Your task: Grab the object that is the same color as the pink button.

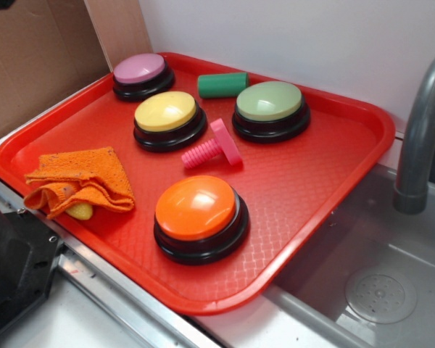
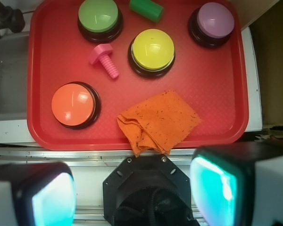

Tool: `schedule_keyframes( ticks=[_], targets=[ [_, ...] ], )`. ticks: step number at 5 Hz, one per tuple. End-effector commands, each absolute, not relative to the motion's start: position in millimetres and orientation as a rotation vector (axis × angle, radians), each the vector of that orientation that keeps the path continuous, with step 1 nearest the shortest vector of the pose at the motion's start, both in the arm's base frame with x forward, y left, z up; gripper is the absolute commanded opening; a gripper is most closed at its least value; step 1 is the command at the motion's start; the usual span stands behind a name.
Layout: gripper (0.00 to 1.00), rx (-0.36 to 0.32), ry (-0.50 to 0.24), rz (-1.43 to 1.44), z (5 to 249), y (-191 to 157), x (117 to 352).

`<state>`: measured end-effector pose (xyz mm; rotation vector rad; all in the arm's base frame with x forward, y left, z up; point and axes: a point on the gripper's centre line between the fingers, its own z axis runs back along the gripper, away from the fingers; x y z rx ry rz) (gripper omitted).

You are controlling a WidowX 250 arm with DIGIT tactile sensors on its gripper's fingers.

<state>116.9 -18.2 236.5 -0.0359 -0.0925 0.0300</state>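
Exterior view. Red tray (image 1: 333, 181) across centre frame, beside a grey sink (image 1: 391, 290) with faucet (image 1: 420, 138) at right edge. Pink button (image 1: 140, 69) at upper left of tray. Green cylinder (image 1: 222, 84) lying just right of it, near the tray's top rim. Yellow button (image 1: 166, 112) below the pink one; green button (image 1: 270, 101) upper centre-right. Bolt (image 1: 212, 148) lying on its side at tray centre, between yellow and green buttons, above the orange button (image 1: 196, 208); touching none. Orange cloth (image 1: 83, 180) crumpled at left, a yellow item (image 1: 80, 211) partly hidden beneath. Cardboard (image 1: 36, 51) at upper left. No writing legible.

Wrist view. Gripper (image 2: 132, 188) at bottom of frame, off the tray; fingers (image 2: 212, 188) spread wide apart, nothing between them. Bolt (image 2: 104, 60) in upper left of tray (image 2: 42, 84), head toward upper left, between green button (image 2: 98, 14) and orange button (image 2: 73, 103), left of yellow button (image 2: 153, 49). Pink button (image 2: 215, 19) at upper right. Cylinder (image 2: 146, 8) at top edge. Cloth (image 2: 160, 121) at lower centre. No labels legible.
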Motion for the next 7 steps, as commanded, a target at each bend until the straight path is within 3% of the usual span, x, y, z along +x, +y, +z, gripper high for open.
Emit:
schedule_keyframes(
  ticks=[1,2,3,4,5,6,7],
  targets=[
    [1.0,-0.036,-0.093,0.03,236,-18,117],
    [1.0,-0.104,-0.163,0.099,223,-33,150],
    [1.0,-0.081,-0.178,0.199,212,-47,179],
    [1.0,-0.062,-0.298,0.384,193,-48,198],
    [1.0,-0.077,-0.395,0.499,159,-51,226],
    [1.0,-0.047,-0.364,0.559,128,-52,247],
    [1.0,-0.066,-0.405,0.629,103,-49,259]
  ],
)
